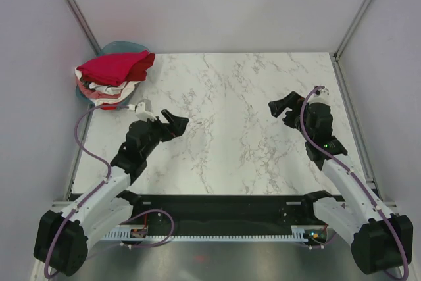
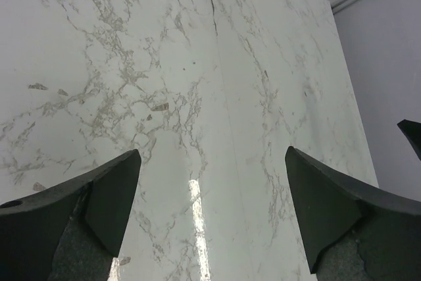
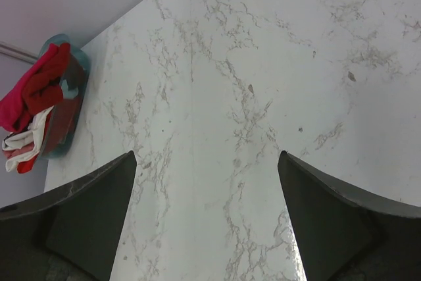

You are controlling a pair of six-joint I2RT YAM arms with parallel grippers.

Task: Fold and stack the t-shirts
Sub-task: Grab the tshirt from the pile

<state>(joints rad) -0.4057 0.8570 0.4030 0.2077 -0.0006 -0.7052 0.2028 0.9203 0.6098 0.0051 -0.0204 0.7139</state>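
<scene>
A heap of t-shirts (image 1: 113, 74) lies in a teal basin (image 1: 122, 47) at the table's far left corner. A bright crimson shirt (image 1: 118, 65) is on top, with white and coral pink cloth (image 1: 102, 91) under it. The heap also shows in the right wrist view (image 3: 36, 93). My left gripper (image 1: 173, 124) is open and empty over the left half of the marble table, right of the heap. My right gripper (image 1: 281, 108) is open and empty over the right half. Both wrist views show open jaws above bare marble.
The marble table (image 1: 230, 110) has metal rails on its left edge (image 1: 79, 156) and right edge (image 1: 352, 123). Grey walls stand on three sides. The arm bases and cables sit along the near edge (image 1: 217, 228).
</scene>
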